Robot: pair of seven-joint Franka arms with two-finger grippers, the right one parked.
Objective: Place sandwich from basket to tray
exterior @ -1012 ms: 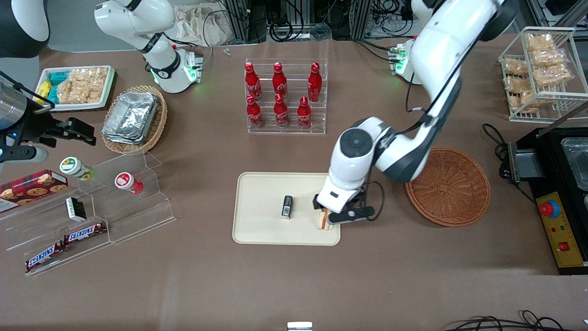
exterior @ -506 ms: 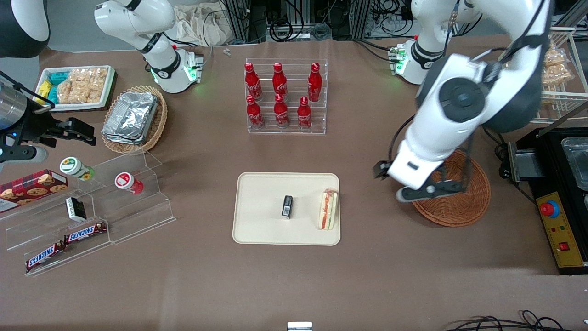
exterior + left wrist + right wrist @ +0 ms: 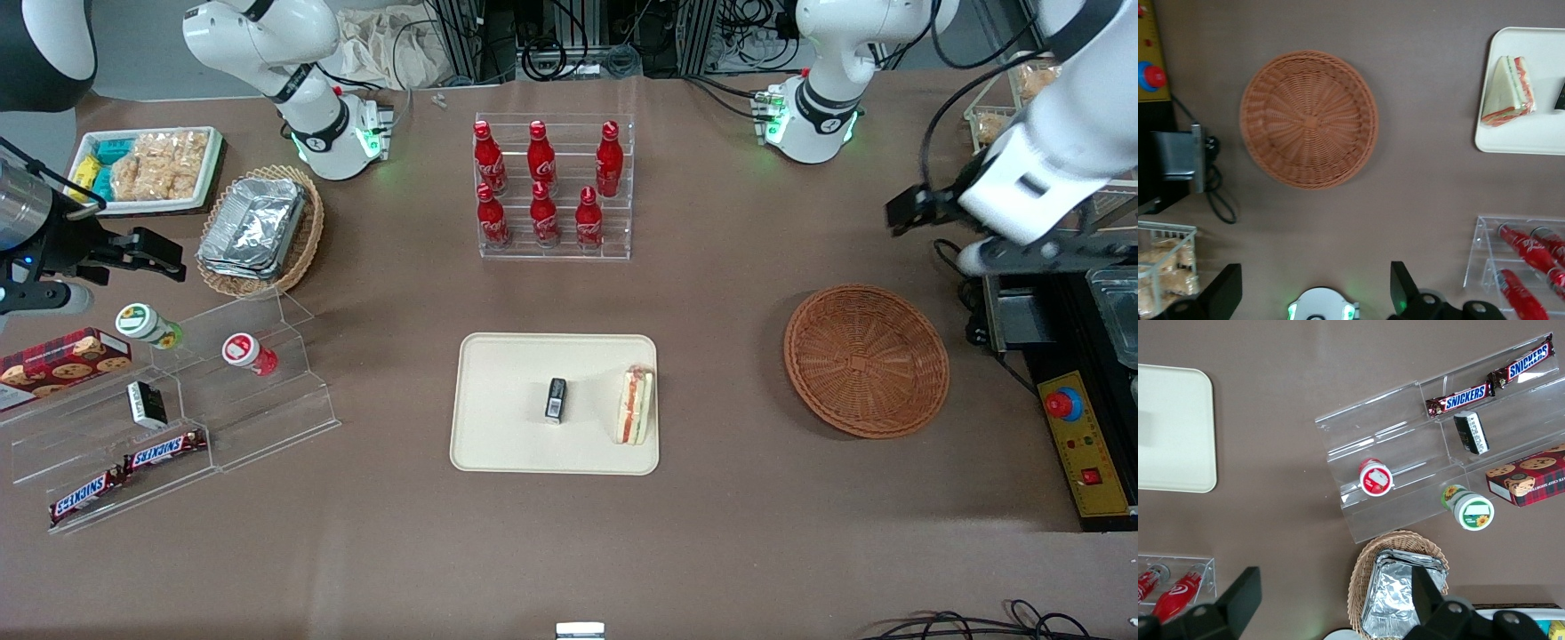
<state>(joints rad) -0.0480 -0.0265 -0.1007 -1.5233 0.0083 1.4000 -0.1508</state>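
Claw (image 3: 1315,297) open, high over woven round basket (image 3: 866,360), wedge sandwich (image 3: 635,406) on flat tray (image 3: 507,436)

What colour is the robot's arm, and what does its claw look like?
The working arm is glossy white with rounded shells and dark grey joints, and thin black cables run alongside it. Its base glows with a small green light. The claw has two flat black fingers on a black body.

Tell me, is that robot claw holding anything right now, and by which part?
Nothing. The gripper hangs open and empty above the table, nearer to the camera than the basket; the sandwich lies on the tray.
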